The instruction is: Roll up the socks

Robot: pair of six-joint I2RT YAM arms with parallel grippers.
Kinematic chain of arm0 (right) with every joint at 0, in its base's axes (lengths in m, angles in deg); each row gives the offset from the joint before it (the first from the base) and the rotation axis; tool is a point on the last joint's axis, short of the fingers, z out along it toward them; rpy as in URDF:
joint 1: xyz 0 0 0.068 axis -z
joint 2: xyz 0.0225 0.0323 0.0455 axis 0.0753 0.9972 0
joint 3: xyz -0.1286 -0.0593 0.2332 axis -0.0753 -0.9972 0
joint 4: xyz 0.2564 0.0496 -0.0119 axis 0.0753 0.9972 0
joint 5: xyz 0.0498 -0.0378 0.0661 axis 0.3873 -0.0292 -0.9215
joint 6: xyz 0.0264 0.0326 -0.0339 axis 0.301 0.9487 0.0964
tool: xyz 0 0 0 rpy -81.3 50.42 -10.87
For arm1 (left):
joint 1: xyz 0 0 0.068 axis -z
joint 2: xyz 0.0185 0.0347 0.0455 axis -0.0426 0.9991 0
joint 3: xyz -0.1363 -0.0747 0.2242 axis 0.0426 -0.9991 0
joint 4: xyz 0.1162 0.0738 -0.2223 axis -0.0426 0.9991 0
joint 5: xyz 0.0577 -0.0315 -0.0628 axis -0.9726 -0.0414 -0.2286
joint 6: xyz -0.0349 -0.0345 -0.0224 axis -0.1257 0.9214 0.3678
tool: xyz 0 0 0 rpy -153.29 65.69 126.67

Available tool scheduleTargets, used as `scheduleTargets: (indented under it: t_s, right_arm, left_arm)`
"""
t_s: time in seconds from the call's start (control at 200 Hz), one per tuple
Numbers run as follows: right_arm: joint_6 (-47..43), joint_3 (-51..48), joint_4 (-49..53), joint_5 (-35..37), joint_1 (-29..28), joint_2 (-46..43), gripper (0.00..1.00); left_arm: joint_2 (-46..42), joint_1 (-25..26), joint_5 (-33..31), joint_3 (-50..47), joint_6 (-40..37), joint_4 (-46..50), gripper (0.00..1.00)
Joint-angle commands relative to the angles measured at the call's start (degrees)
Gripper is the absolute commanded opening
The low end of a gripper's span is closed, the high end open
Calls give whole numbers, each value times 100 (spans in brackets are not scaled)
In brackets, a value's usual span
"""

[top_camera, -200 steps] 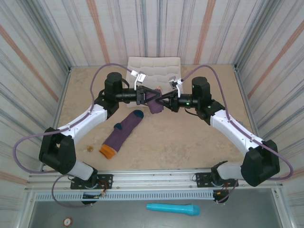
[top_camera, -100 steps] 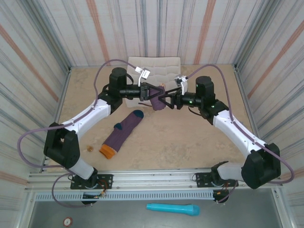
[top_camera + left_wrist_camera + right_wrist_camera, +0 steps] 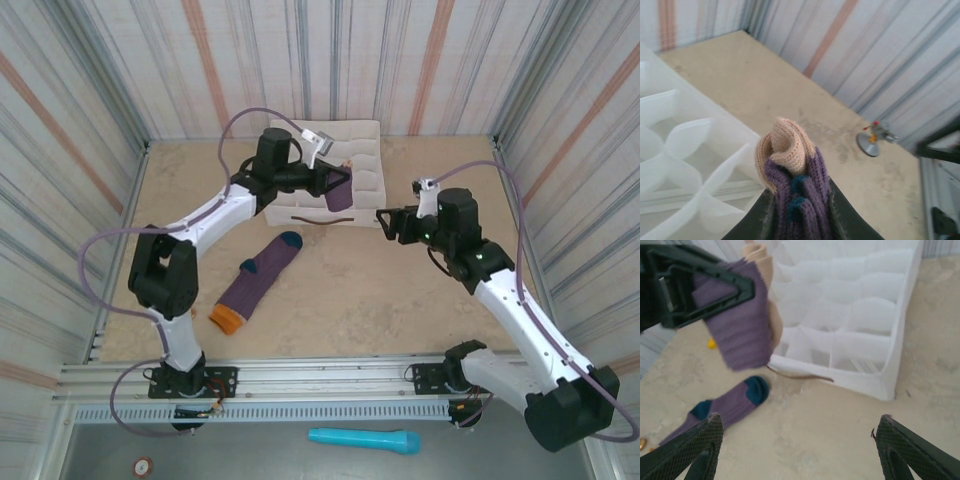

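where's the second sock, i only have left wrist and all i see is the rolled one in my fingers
Observer: The second sock lies flat and unrolled on the table, in front of the white divider box.
Operator: is the right arm anywhere near my sock
Observer: No. The right gripper is open and apart from the rolled sock, off to its right in the top view.
Operator: am i over the box
Observer: Seen from above, the left gripper holds the rolled sock raised over the box's front rows. I cannot tell which cell.
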Motion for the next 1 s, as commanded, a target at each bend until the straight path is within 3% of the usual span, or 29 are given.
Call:
scheduleTargets:
  t_s: [0.0,0.291,0.551,0.997]
  right_arm:
    - [376,-234,297,189,37,-334,81]
    - [473,-637,447,248,49,-896,81]
    - [374,-702,458,235,83,-853,82]
    - [432,-819,293,-200,157,-565,82]
  left_arm:
    - [323,10,-541,325,-449,-232,0]
    - [1163,-86,-608,1212,-1073,-304,0]
    - [1902,-264,-435,2167,-1256,-73,0]
    - [2464,-202,-684,2331,-1815,-424,0]
